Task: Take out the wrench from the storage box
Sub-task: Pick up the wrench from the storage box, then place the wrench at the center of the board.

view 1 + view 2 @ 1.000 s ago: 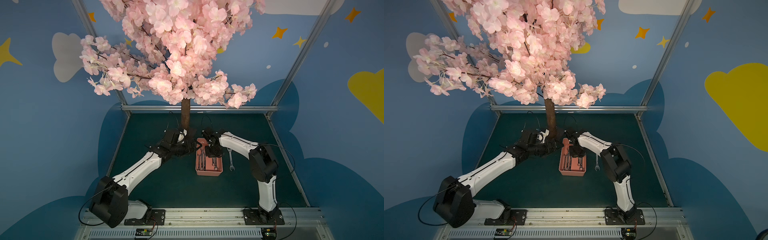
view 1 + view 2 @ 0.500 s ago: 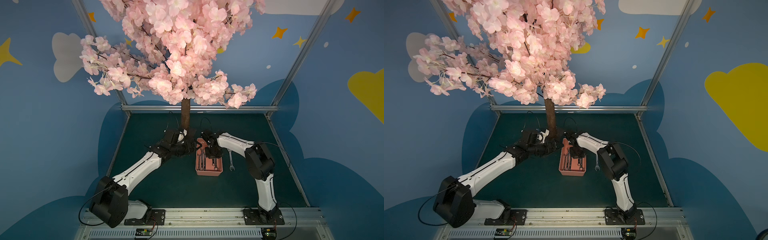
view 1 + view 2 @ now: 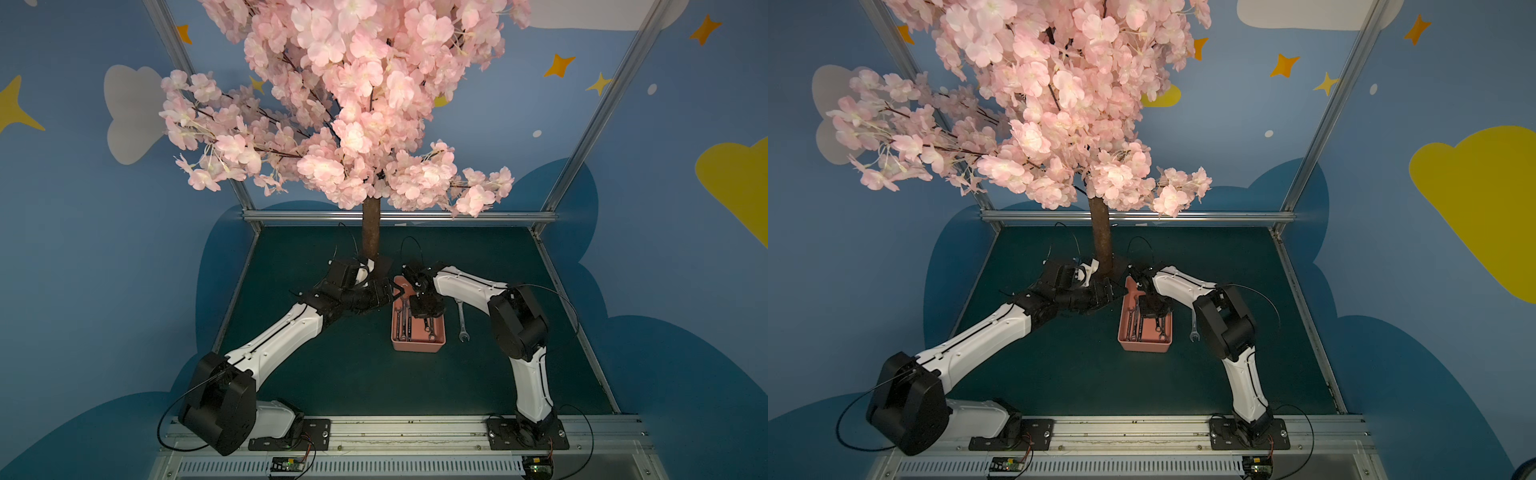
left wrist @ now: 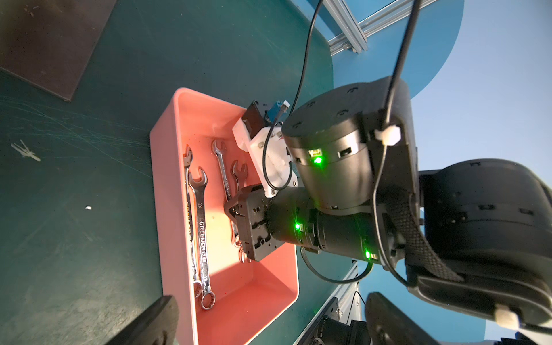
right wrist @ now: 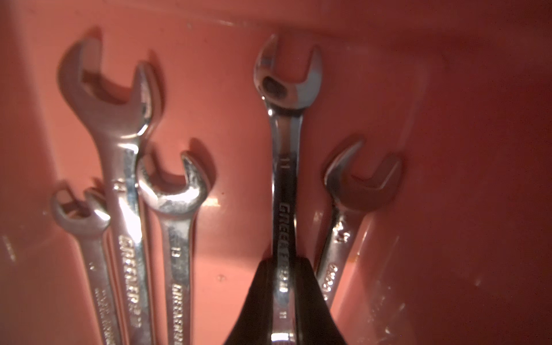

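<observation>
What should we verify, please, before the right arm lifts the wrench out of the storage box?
1. Position: right gripper astride the shaft of the wrench marked 11: ok.
2. Grip: fingers sit tight on both sides of the shaft, no gap visible: ok.
3. Neighbour: shorter wrench clear of the fingers: cannot tell; it lies very close.
4. Support: storage box steadied by the left gripper: not ok; its jaws stand open, not gripping the box.
5. Set-down: room on the table beside the box, near the loose wrench: ok.
</observation>
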`<state>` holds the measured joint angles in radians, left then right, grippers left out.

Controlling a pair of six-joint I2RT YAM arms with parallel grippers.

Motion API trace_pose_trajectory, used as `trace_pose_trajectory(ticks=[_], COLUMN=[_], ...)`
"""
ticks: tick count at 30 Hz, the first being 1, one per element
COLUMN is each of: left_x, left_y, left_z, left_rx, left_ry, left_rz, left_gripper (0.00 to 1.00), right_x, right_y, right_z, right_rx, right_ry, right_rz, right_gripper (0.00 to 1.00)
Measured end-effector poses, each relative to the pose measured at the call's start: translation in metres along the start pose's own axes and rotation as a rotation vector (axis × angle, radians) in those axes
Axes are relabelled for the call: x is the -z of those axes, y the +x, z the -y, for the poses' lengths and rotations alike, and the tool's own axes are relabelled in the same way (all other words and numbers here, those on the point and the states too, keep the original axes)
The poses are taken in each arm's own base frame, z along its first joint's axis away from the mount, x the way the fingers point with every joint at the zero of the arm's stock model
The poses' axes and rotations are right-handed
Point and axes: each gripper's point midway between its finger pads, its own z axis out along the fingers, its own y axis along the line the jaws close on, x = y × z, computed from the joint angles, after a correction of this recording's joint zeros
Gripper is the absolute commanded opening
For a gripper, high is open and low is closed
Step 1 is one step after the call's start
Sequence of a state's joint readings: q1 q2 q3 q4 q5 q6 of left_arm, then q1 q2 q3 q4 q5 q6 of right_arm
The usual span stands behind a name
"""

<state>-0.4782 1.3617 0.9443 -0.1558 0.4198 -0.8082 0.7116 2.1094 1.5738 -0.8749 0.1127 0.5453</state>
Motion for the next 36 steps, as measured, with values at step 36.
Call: trace_pose_trajectory(ticks=[36], left_x=[-0.007], left_y=[0.007], left_z=[0.012], left_rx=[-0.021], left_ry=[0.015], left_rz=[-0.028], left_gripper=[1.0], right_x=[0.161], right_y=[-0.005], right_z=[0.038], right_rx=[0.032], right_ry=[-0.047], right_rz=[0.288], right_gripper=[0.03])
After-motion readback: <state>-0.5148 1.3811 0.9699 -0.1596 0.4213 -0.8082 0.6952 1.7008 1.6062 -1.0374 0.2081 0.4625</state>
